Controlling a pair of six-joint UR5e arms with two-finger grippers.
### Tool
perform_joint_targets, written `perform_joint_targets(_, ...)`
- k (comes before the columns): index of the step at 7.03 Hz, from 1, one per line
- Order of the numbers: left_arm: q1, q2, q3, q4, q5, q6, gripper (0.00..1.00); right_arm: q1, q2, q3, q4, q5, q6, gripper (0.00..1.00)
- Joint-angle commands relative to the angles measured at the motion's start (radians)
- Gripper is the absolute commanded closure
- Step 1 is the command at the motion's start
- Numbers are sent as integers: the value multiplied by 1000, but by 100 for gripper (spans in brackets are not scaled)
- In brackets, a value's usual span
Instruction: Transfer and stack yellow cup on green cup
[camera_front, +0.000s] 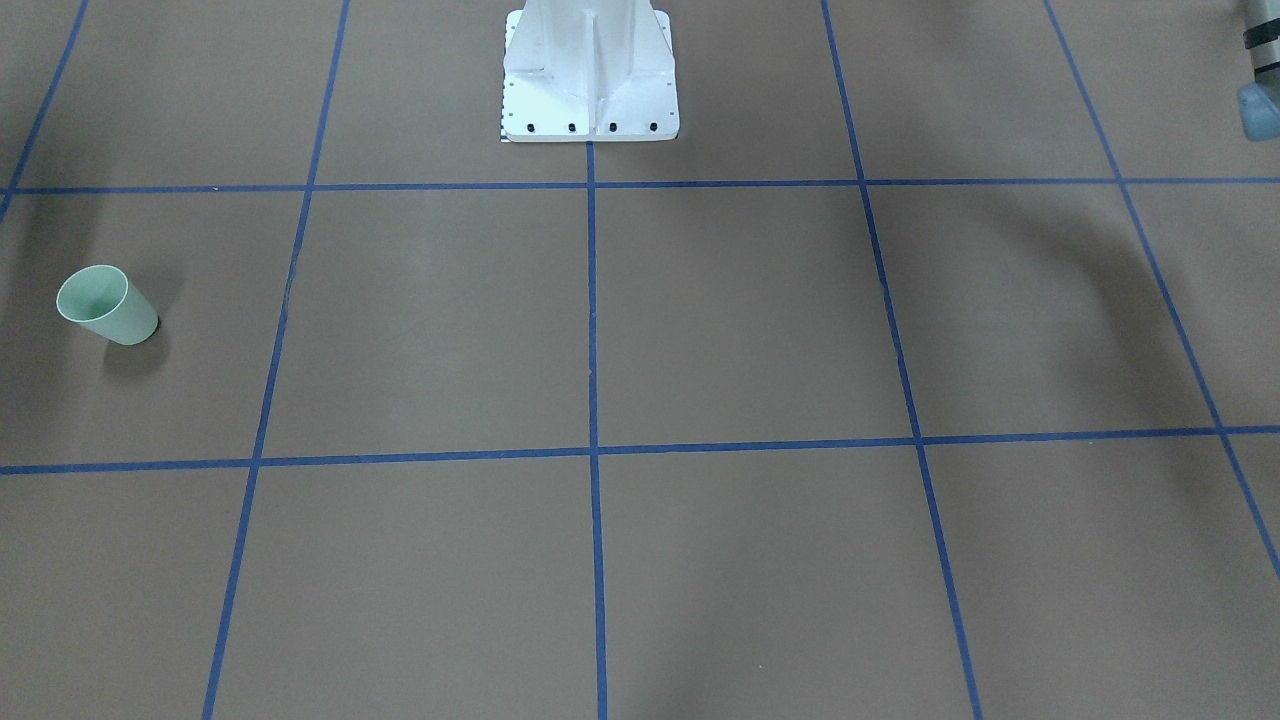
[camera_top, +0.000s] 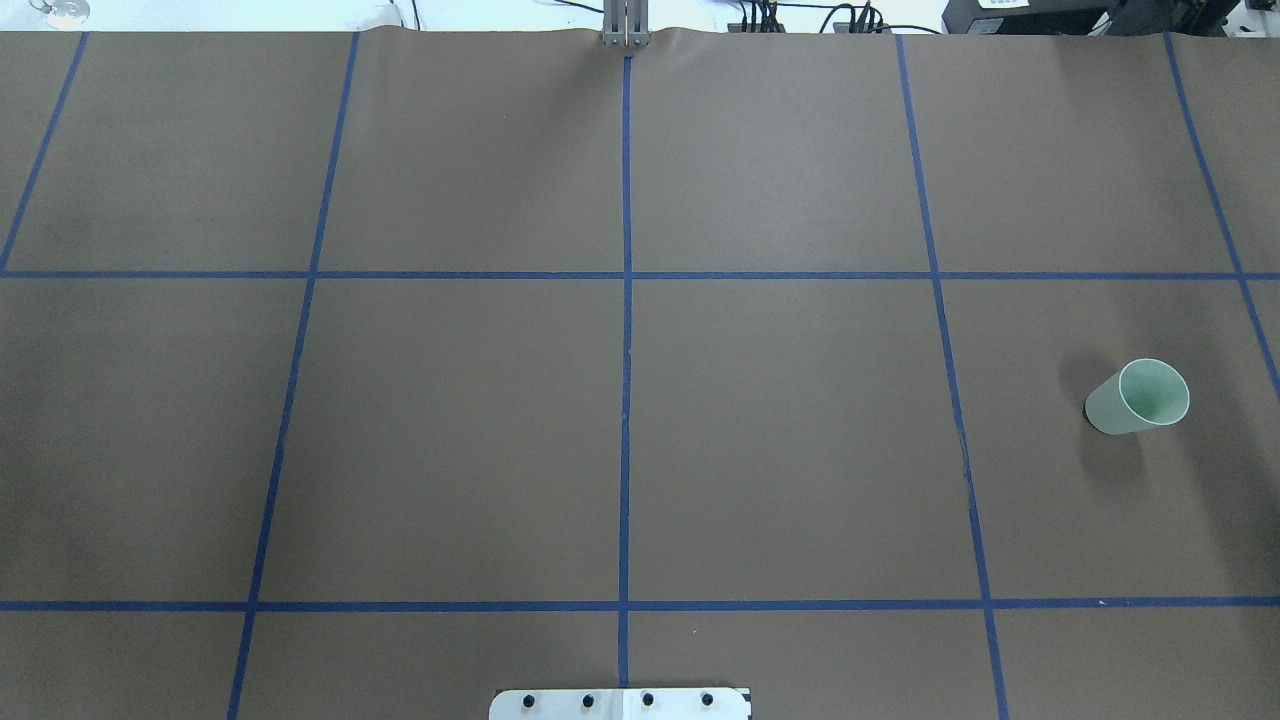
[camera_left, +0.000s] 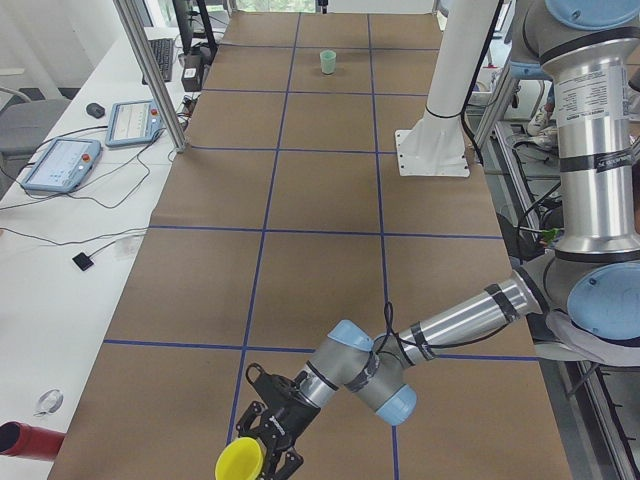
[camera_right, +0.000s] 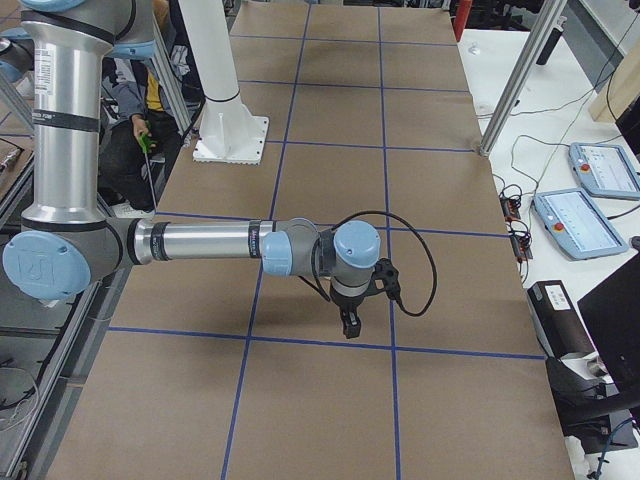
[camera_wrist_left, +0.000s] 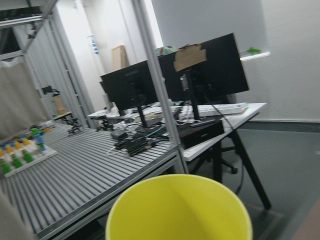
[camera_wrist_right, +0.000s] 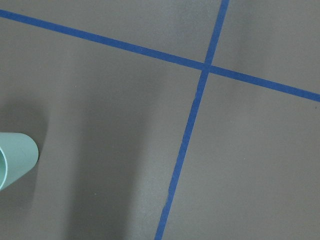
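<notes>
The yellow cup (camera_left: 240, 460) is at the near end of the table in the exterior left view, between the fingers of my left gripper (camera_left: 264, 446). Its rim fills the bottom of the left wrist view (camera_wrist_left: 180, 210), where no fingers show; I cannot tell whether the gripper is shut on it. The green cup (camera_top: 1138, 397) stands upright on the robot's right side and also shows in the front-facing view (camera_front: 107, 305) and at the right wrist view's left edge (camera_wrist_right: 15, 160). My right gripper (camera_right: 348, 325) points down above the table and holds nothing I can see. It is open.
The brown table cover (camera_top: 450, 430) is marked with a blue tape grid. The robot's white base (camera_front: 590, 75) stands at mid-table. Monitors and desks (camera_wrist_left: 200, 75) lie beyond the left end. Tablets and cables (camera_left: 60, 160) lie along the far side.
</notes>
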Motion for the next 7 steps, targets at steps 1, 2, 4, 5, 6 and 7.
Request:
perform_joint_targets(1, -127, -85, -7, -161, -420, 237, 80, 0, -1, 2, 65, 14, 3, 0)
perform_joint_targets(2, -127, -109, -32, -224, -586, 241, 80, 0, 0, 18, 70, 55, 3, 0)
perform_joint_targets(4, -124, -149, -168, -267, -833, 262, 81, 0, 2, 31, 180, 57, 5, 0)
perform_joint_targets(5, -108, -165, -261, -272, -921, 261, 82, 0, 14, 29, 227, 60, 32, 0)
perform_joint_targets(6, -85, -173, -336, -272, -1058, 262, 85, 0, 54, 29, 228, 71, 37, 0)
perform_joint_targets(7, -59, -208, -358, -272, -1157, 264, 89, 0, 81, 28, 225, 112, 38, 0)
